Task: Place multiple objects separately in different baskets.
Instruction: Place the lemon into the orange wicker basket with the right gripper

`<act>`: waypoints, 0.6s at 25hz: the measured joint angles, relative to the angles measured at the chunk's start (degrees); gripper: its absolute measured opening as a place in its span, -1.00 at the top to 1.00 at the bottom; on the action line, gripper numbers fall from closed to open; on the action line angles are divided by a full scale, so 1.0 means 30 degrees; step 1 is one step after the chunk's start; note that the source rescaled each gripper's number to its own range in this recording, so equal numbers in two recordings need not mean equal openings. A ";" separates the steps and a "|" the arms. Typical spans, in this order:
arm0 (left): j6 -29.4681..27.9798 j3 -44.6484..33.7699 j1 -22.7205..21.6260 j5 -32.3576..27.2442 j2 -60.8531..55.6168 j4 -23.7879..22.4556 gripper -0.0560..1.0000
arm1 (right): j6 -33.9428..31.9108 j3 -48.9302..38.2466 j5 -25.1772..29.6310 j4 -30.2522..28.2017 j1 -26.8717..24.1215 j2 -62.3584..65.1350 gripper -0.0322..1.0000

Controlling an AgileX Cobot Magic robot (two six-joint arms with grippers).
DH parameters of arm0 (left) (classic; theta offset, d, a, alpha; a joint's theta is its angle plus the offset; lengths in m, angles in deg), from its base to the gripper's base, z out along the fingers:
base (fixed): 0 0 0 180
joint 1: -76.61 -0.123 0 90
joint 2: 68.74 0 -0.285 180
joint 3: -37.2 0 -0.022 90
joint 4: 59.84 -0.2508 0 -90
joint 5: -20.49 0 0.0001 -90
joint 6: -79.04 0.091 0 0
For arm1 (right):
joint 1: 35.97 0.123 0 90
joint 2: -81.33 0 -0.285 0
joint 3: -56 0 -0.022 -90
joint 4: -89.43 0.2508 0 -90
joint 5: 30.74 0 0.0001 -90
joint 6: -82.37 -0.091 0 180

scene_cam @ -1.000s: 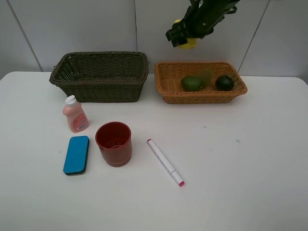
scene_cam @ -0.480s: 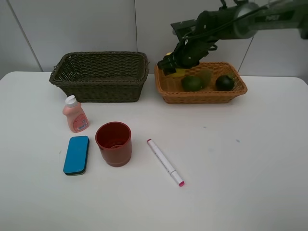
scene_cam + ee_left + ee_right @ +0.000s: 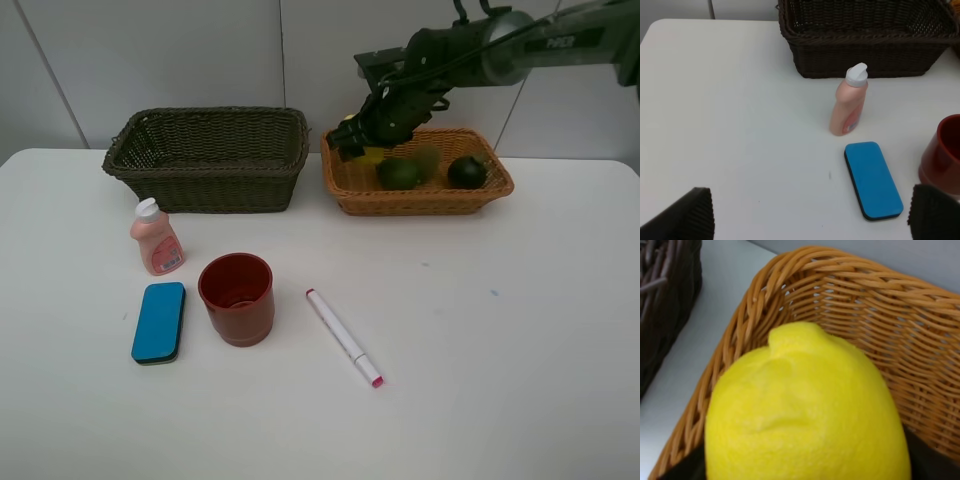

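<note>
The yellow lemon is hanging just inside the left end of the light orange-tan basket, pinched between the jaws of the right gripper. The wrist view is showing wicker close behind it and the basket's left rim right beside it. Whether it is already touching the basket floor I cannot tell.

A second ago the same gripper was carrying the lemon high in front of the back wall. It has since been coming down to the rim, and over the last half second it has been barely shifting, with its grip unchanged. So the carry is looking finished, and the release is what is remaining of this step.

In the same basket, the green lime and brown kiwi are lying in the middle and the dark green mangosteen toward the right end.

The dark olive-brown basket is standing empty along the tabletop's back edge, on the left. The pink bottle, blue eraser, red cup and marker are still waiting on the table. The left gripper is hovering spread wide, holding nothing, above the left side of the tabletop.
</note>
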 joint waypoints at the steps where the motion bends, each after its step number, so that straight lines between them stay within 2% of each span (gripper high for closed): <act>1: 0.0000 0.0000 0.0000 0.0000 0.0000 0.0000 -1.00 | 0.0000 0.0000 0.0044 0.0107 0.0000 0.0000 -0.18; 9: 0.0000 0.0000 0.0000 0.0000 0.0000 0.0000 -1.00 | 0.0000 0.0000 0.1084 0.0179 0.0000 0.0000 -0.18; 10: 0.0000 0.0000 0.0000 0.0000 0.0000 0.0000 -1.00 | 0.0000 0.0000 0.1183 0.0179 0.0000 0.0000 -0.23; 13: 0.0000 0.0000 0.0000 0.0000 0.0000 0.0000 -1.00 | -0.0359 0.0000 0.1265 0.0179 0.0000 0.0000 -0.75; 15: 0.0000 0.0000 0.0000 0.0000 0.0000 0.0000 -1.00 | -0.0636 0.0000 0.1265 0.0179 0.0000 0.0000 -0.91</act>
